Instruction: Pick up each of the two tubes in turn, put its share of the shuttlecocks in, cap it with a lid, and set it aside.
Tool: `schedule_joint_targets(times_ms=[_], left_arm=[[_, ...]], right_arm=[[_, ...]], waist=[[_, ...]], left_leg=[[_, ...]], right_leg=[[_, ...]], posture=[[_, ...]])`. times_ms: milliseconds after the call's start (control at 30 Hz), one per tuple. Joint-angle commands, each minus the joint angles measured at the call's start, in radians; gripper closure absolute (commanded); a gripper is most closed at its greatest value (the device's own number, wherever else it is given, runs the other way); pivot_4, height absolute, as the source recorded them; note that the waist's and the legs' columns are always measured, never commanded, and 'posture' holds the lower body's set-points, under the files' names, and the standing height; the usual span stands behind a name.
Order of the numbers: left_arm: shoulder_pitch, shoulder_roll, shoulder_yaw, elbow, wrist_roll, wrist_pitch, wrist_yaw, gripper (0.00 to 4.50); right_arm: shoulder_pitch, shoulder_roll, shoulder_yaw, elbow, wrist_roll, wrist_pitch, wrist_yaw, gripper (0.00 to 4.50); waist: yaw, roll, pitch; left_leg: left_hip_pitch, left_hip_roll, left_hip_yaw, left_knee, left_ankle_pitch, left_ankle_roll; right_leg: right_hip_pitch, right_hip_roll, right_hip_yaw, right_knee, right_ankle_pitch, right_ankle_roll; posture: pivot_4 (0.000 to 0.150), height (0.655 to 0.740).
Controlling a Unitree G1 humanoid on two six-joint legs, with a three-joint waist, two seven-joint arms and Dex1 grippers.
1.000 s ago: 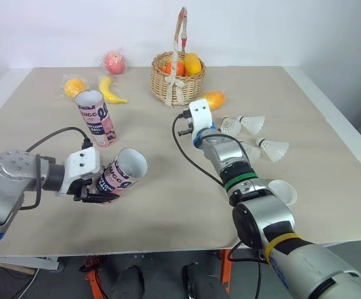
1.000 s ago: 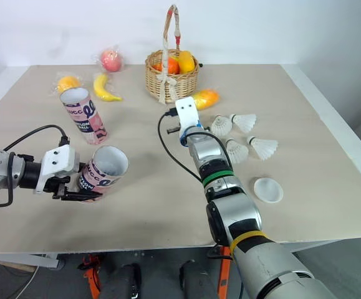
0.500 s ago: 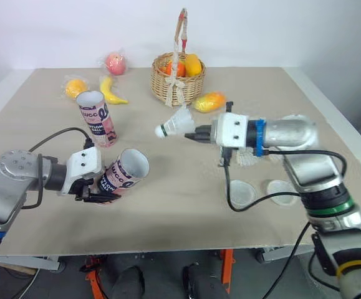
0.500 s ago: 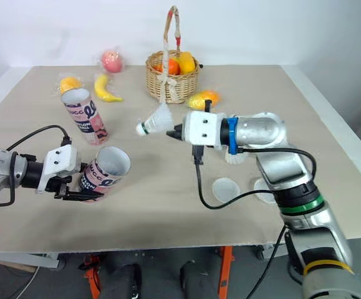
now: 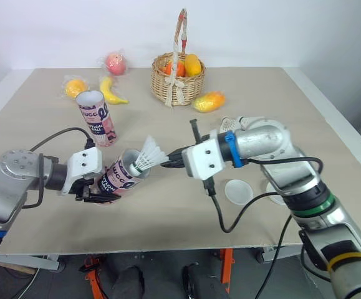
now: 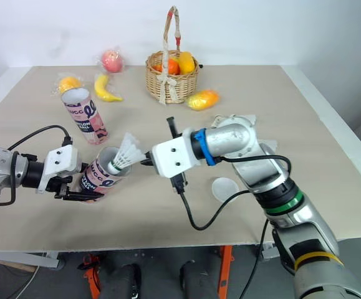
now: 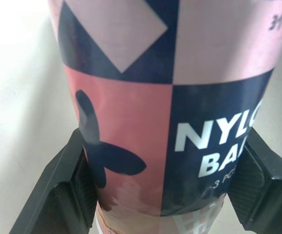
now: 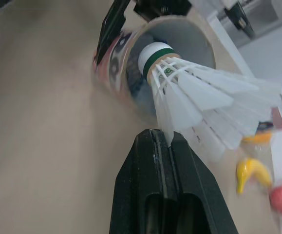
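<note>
My left gripper point(image 5: 96, 189) is shut on a pink and navy tube point(image 5: 121, 175), held tilted with its open mouth toward the right arm. Black fingers point(image 7: 63, 187) clamp the tube point(image 7: 165, 107) on both sides. My right gripper point(image 5: 171, 161) is shut on the feather edge of a white shuttlecock point(image 5: 147, 154). The shuttlecock point(image 8: 194, 92) has its green-banded cork just inside the tube's mouth point(image 8: 179, 36). A second tube point(image 5: 96, 117) stands upright behind. A white lid point(image 5: 237, 190) lies under the right arm. More shuttlecocks point(image 5: 239, 122) lie partly hidden behind that arm.
A wicker basket point(image 5: 168, 84) of fruit stands at the back centre, with a mango point(image 5: 209, 101) beside it. A banana point(image 5: 112, 91), a bagged orange point(image 5: 74, 87) and an apple point(image 5: 115, 62) lie at the back left. The table's front edge point(image 5: 168, 246) is close.
My right arm swung from the shuttlecocks on the right, carried one leftward and up, and brought its cork to the held tube's mouth. The left gripper has kept its hold.
</note>
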Motion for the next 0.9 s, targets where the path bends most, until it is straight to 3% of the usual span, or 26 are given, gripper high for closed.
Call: schedule_joint_targets(times_ms=[33,167,333,467,533,700,900], left_arm=[[-0.012,0.009,-0.007,-0.005,0.004,-0.007,-0.008,1.30],[-0.006,0.007,-0.007,-0.008,0.003,-0.008,-0.006,1.30],[-0.005,-0.001,-0.016,-0.012,0.003,-0.009,-0.003,1.30],[0.003,-0.002,-0.016,-0.009,0.003,-0.017,-0.002,1.30],[0.006,-0.003,-0.020,-0.005,0.003,-0.024,-0.008,1.30],[-0.022,-0.010,-0.045,0.022,0.011,-0.041,-0.025,1.30],[-0.054,-0.019,-0.063,0.054,0.022,-0.058,-0.040,1.30]], right_arm=[[-0.021,0.012,-0.042,-0.012,0.070,0.094,0.025,3.51],[0.005,0.003,-0.123,-0.082,0.196,0.276,0.011,1.79],[0.124,-0.069,-0.303,-0.154,0.305,0.494,-0.090,1.79],[0.285,-0.104,-0.434,-0.215,0.251,0.633,-0.314,1.79],[0.367,-0.055,-0.497,-0.265,0.205,0.760,-0.495,1.79],[0.525,0.046,-0.529,-0.378,0.108,0.902,-0.760,1.79],[0.612,0.081,-0.497,-0.468,0.077,0.965,-0.854,1.79]], waist=[[0.000,0.000,0.000],[0.001,0.000,0.000],[0.004,-0.001,0.000],[0.012,-0.001,-0.001],[0.011,-0.001,-0.001],[0.011,0.000,-0.001],[0.010,0.001,-0.001]], left_leg=[[0.000,0.000,0.000,0.000,0.000,0.000],[-0.001,0.000,0.000,0.000,0.000,0.000],[-0.001,0.000,-0.001,0.000,0.000,0.000],[0.000,-0.001,0.001,0.000,0.000,0.000],[0.000,-0.001,0.001,0.000,0.000,0.000],[0.000,-0.001,-0.001,-0.001,0.000,0.000],[0.000,-0.001,0.001,0.001,0.000,0.000]], right_leg=[[0.000,0.000,0.000,0.000,0.000,-0.001],[0.000,-0.001,0.000,0.000,0.002,-0.004],[0.001,-0.001,0.000,0.000,0.002,-0.005],[0.001,-0.002,0.000,0.000,0.002,-0.004],[0.000,-0.001,0.001,0.000,0.002,-0.003],[0.001,0.000,0.001,0.000,-0.001,0.001],[0.001,0.000,0.003,0.000,0.000,0.003]], posture=[[0.150,0.7400],[0.150,0.7400],[0.150,0.7400],[0.150,0.7400],[0.150,0.7400],[0.150,0.7400],[0.150,0.7400]])
